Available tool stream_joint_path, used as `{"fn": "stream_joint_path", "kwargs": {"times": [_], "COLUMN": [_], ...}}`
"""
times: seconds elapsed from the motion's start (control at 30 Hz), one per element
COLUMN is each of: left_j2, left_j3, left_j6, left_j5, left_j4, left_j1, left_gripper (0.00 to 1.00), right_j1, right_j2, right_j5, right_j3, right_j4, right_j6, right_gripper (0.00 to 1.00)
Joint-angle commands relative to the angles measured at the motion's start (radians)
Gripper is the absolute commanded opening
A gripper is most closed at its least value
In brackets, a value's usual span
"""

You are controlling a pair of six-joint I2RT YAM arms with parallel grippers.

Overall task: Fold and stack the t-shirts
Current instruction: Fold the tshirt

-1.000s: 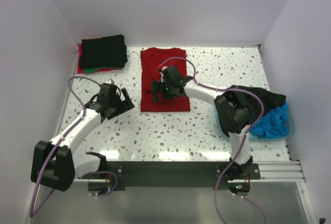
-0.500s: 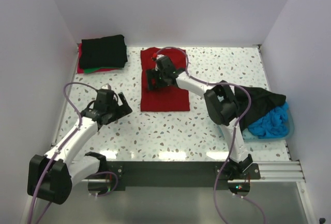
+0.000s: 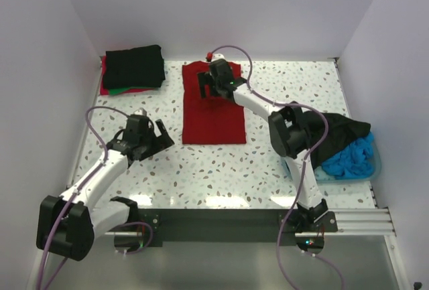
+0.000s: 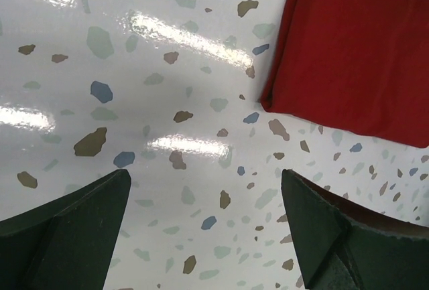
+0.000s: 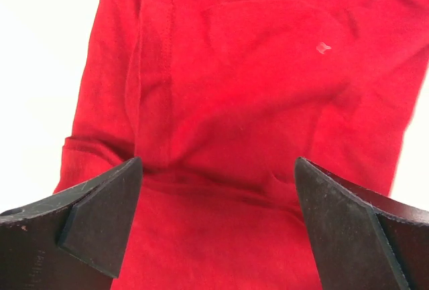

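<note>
Right now we have the dark red t-shirt [image 3: 214, 119] lying flat on the table [image 3: 221, 169] as a long, narrow panel. Its sleeves are turned in, and it runs from mid-table toward the back wall. Our right gripper [image 3: 213, 89] hovers over the far, collar end with its jaws spread wide, holding nothing. Its wrist camera looks down at a slant on a folded-in sleeve seam and the small white neck label [image 5: 323, 47], with red cloth filling the gap between the fingers. We judge it is placed there because that is the end to pinch and carry over, halving the length.

Our left gripper [image 3: 159, 136] is likewise open and empty, low over bare terrazzo. It sits just beside the shirt's near left corner, close but not touching. That looks like a sensible post from which to pin the hem or take the matching corner.

At the back left sits the folded stack [image 3: 134, 72], a black t-shirt [image 3: 134, 65] on top with a green t-shirt [image 3: 131, 91] edging out beneath. We expect the red one to land there.

On the right, the teal basin [image 3: 375, 164] holds a blue t-shirt [image 3: 352, 159], and a second black t-shirt [image 3: 335, 129] drapes over its rim, so more folding is left. Cotton sags and slides, so the pinch should catch every layer.
</note>
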Motion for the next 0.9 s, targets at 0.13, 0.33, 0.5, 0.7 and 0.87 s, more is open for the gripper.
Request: {"fn": "stream_joint_path", "kwargs": {"times": [0.13,0.33,0.5,0.7,0.87], "left_j2": [0.131,0.347,0.493,0.579,0.585], "left_j3": [-0.002,0.057,0.113,0.131,0.104], "left_j6": [0.000,-0.006,-0.014,-0.020,-0.060], "left_j5": [0.140,0.223,0.234,0.206,0.128], "left_j4": [0.214,0.357,0.402,0.397,0.366], "left_j1": [0.002,-0.009,-0.038,-0.079,-0.089], "left_gripper": [1.00,1.00,0.87,0.57,0.42], "right_j1": [-0.014,-0.060,-0.064,-0.080,-0.081], "right_j2": [-0.437,-0.643,-0.614,-0.620,-0.611], "right_j5": [0.097,-0.126,-0.189,-0.224,-0.232], "right_j3": [-0.470,-0.872,-0.921,-0.999,-1.018], "right_j4": [-0.090,0.089,0.071,0.137,0.143], "right_j6": [0.179,0.284,0.302,0.356,0.357], "right_gripper": [0.99,0.99,0.91,0.77,0.64]}}
